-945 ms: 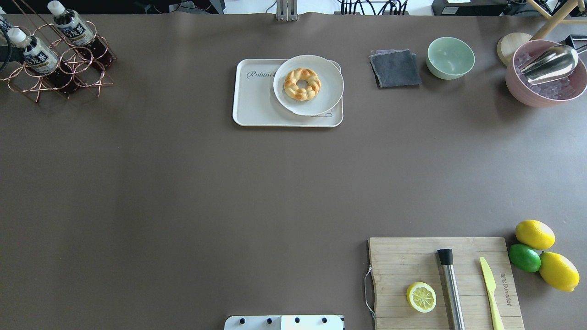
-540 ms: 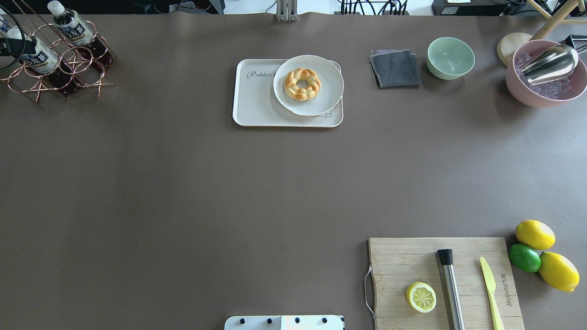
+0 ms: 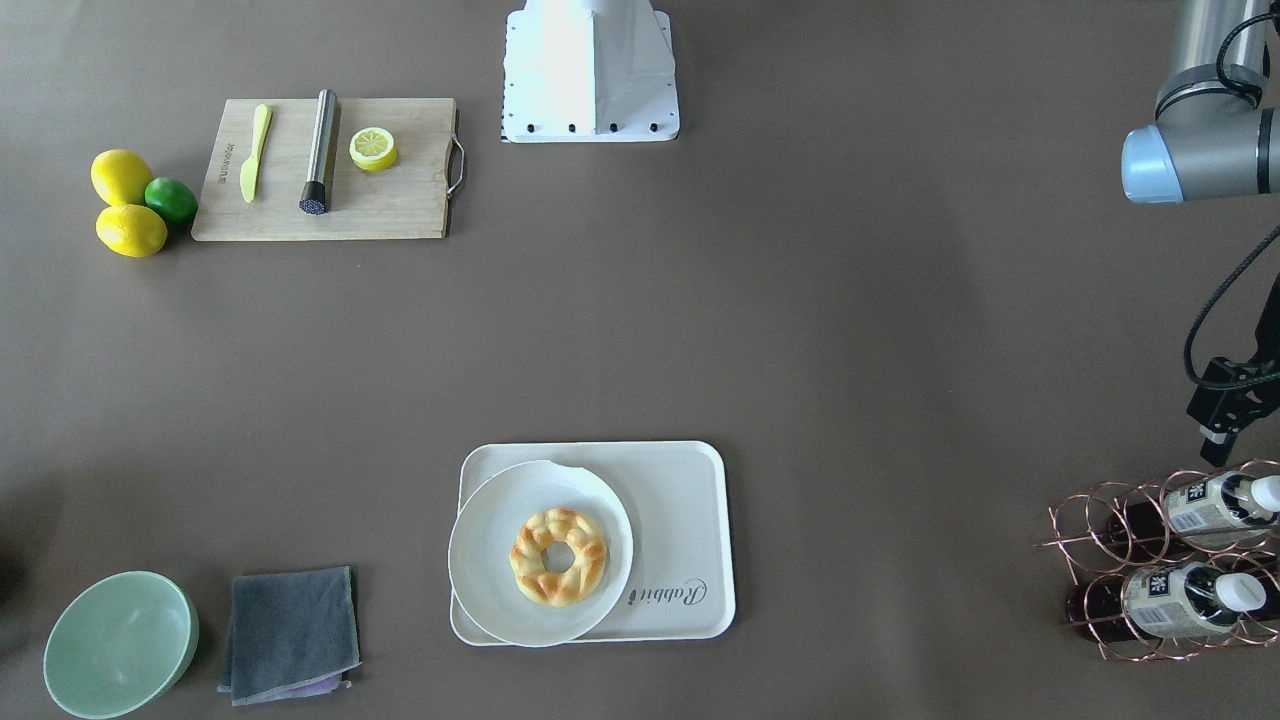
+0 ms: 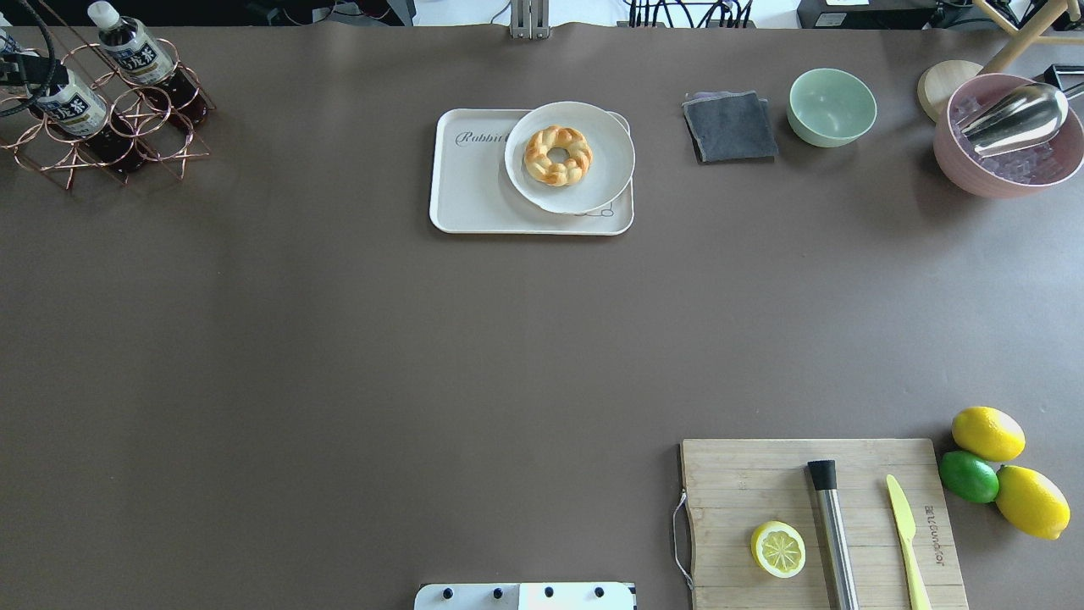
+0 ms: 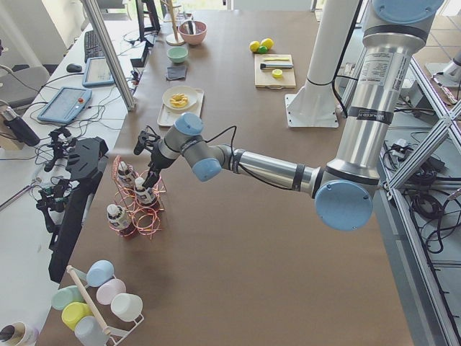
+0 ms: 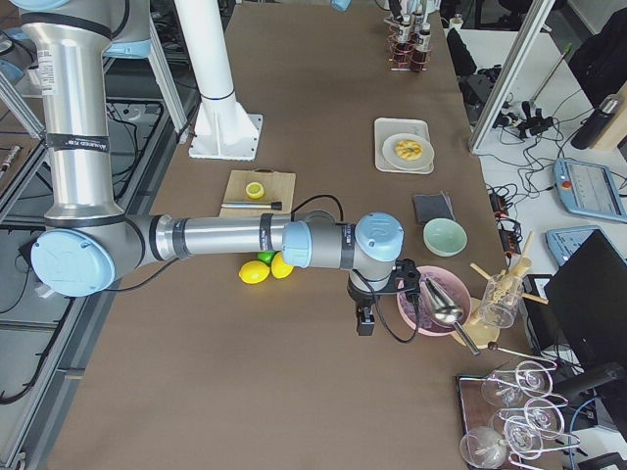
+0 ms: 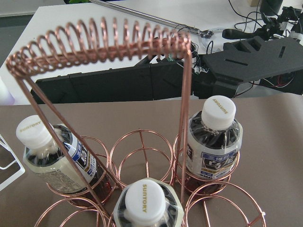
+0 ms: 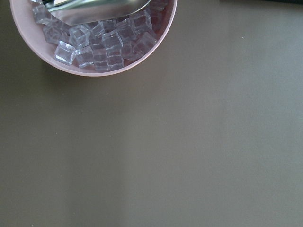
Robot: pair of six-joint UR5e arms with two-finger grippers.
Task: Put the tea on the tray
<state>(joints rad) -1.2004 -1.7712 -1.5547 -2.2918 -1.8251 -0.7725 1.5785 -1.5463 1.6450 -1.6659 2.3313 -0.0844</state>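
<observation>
Of the left jaws, apart or together: wide apart, as the left side view shows. Hang from the left arm (image 3: 1200, 165) over the far left corner of the desk (image 4: 339, 339), right above the tea (image 4: 76, 108), and cover its cap from overhead. Touching it or not: cannot tell.

As for the tea: stands cap up in a ring of the copper wire rack (image 7: 102, 45), on the rack's side nearer the robot, not on the tray. Beside it in the wrist view, two more bottles (image 7: 215, 142) alike, one on each side, white caps up, dark liquid below the labels.

Well apart from the rack, midway along the desk's far edge: the tray (image 4: 470, 191), flat, script upward. On its right half, a round plate (image 4: 611, 140) reaching over the tray's right rim, with a braided ring pastry (image 4: 538, 157) in the middle.

Further right along the same edge: a grey cloth (image 4: 730, 125), a green bowl (image 4: 832, 106), then a pink bowl (image 4: 1008, 182) of ice cubes with a metal scoop (image 4: 1016, 117) lying in it.

Of the right jaws: wide apart too, seen in the right side view. Hang over the desk near the pink bowl, whose rim and ice fill the top of the wrist view.

In the near right corner: a wooden board (image 4: 745, 483) bearing a half lemon (image 4: 777, 549), a metal muddler (image 4: 834, 534) and a yellow knife (image 4: 906, 534). Just beside the board's right edge, two lemons (image 4: 987, 433) and a lime (image 4: 968, 476), touching.
</observation>
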